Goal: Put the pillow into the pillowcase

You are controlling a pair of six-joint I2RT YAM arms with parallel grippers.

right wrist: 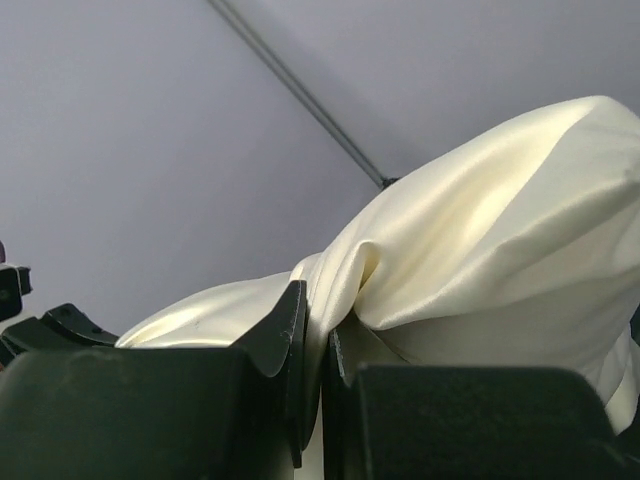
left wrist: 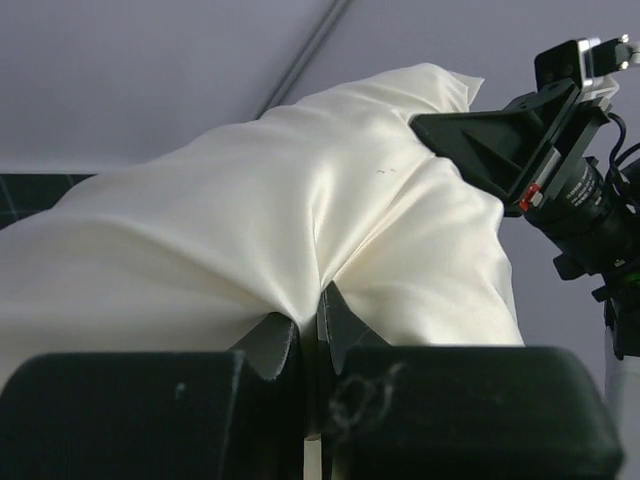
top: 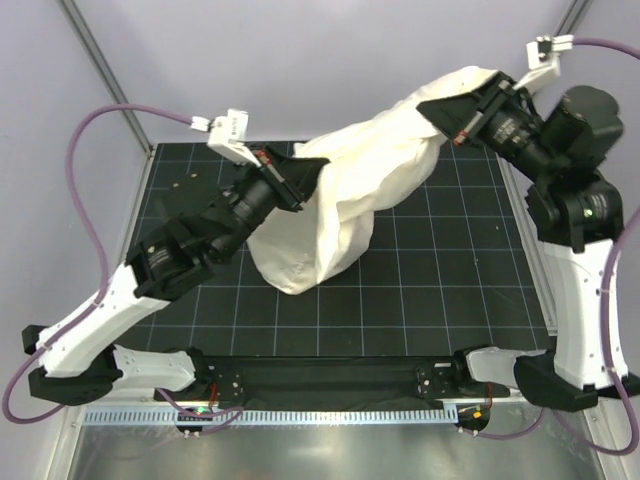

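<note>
Over the black grid mat (top: pixel 450 300), my left gripper (top: pixel 300 180) and right gripper (top: pixel 440 112) clamp the pillowcase (top: pixel 360 190); thin cloth could slip under its load.

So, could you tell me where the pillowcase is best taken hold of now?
Probably along its raised top edge, a pinched fold near each end, coming from the outer sides as the left gripper and right gripper do; the pillowcase billows up and out.
</note>
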